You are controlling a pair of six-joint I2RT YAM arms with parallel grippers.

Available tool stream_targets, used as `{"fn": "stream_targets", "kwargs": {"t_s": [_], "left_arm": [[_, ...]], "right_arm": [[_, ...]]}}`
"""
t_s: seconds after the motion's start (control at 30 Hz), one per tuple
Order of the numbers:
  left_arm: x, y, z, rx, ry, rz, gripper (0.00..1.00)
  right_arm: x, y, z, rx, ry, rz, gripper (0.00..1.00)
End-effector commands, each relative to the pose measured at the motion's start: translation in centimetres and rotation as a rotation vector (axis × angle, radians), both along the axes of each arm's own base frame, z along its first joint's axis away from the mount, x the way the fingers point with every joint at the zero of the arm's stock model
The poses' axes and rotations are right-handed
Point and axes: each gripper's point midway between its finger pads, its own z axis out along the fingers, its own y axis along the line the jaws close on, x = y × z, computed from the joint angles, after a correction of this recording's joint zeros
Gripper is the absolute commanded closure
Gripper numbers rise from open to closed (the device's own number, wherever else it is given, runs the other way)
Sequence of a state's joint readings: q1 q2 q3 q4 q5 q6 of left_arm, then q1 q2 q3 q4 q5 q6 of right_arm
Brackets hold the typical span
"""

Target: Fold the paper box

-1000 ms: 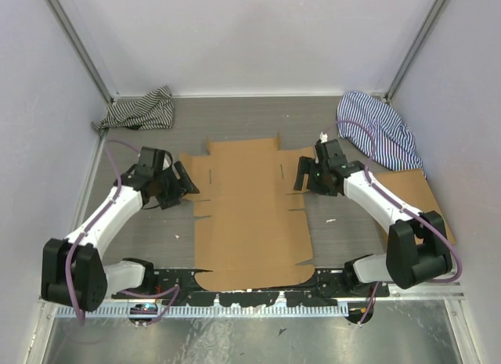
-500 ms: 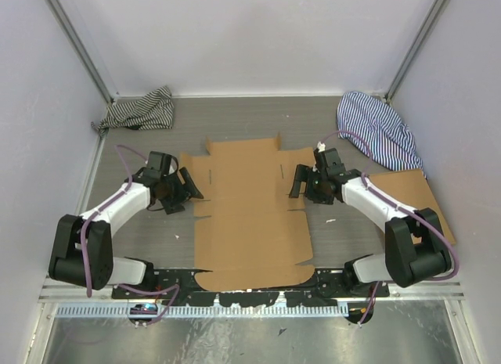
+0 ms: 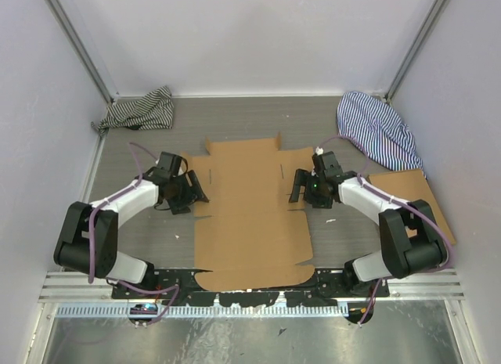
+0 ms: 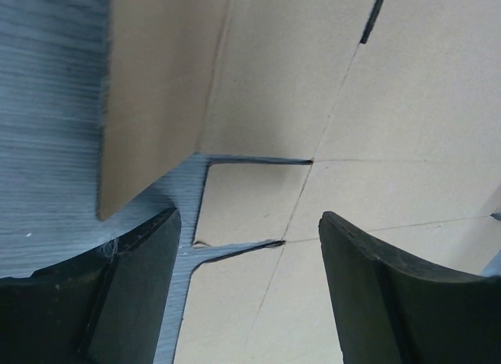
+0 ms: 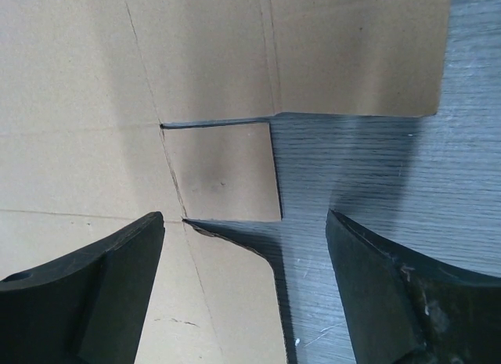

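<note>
While the paper box (image 3: 250, 223) lies flat on the counter (image 3: 258, 117), left fingers (image 4: 133, 301) and right fingers (image 5: 86, 301) gape wide over its edges, empty.

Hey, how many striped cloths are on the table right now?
2. The dark-striped cloth is bunched in the far left corner; the blue-striped cloth lies at the far right. Another could be hidden under the box, though nothing suggests it.

Robot lab test cell, plain white walls (image 3: 258, 35), metal corner posts (image 3: 80, 45), grey table (image 3: 250, 117), left arm (image 3: 125, 200) and right arm (image 3: 364, 198) mounted at its near edge
</note>
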State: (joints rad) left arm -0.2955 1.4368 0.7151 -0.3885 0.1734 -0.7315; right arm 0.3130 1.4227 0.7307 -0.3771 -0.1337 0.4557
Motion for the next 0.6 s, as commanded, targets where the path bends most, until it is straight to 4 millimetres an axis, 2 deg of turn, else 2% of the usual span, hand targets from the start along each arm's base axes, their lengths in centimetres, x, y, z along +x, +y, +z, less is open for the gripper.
{"fn": "stream_targets", "kwargs": {"t_s": [0.0, 0.27, 0.4, 0.57], "left_arm": [[0.1, 0.1, -1.6, 0.07, 0.021, -0.034, 0.21], [-0.3, -0.2, -3.3, 0.122, 0.071, -0.062, 0.24], [-0.5, -0.1, -3.8, 0.152, 0.099, -0.069, 0.25], [-0.7, -0.2, -4.1, 0.166, 0.11, -0.077, 0.26]], "right_arm": [[0.6, 1.0, 0.1, 0.041, -0.028, 0.023, 0.12], [0.7, 3.0, -0.2, 0.06, -0.015, 0.084, 0.17], [1.1, 3.6, 0.3, 0.062, -0.031, 0.09, 0.19], [1.5, 4.0, 2.0, 0.04, -0.075, 0.095, 0.2]]}}
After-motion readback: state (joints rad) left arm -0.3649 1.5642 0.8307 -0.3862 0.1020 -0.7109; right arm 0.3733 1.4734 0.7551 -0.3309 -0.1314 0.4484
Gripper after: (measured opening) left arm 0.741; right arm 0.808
